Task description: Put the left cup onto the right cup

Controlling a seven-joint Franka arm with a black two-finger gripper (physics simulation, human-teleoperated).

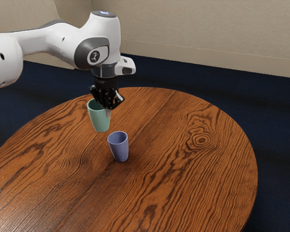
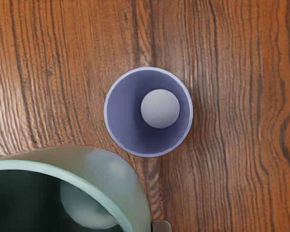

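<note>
My gripper (image 1: 108, 104) has its fingers closed narrowly on the rim wall of the green cup (image 1: 99, 119), so the cup hangs mouth-up, clear of the table (image 1: 193, 159). The purple cup (image 1: 119, 146) stands just beside and below it. I judge that centring over it comes next.

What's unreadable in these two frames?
- Exterior view: part of the green cup rim, hidden by the end effector.
- Wrist view: most of the green cup, cut off by the frame edge.
- Exterior view: base of the arm, past the exterior view's left edge; near rim of the table, past the lower edge.
</note>
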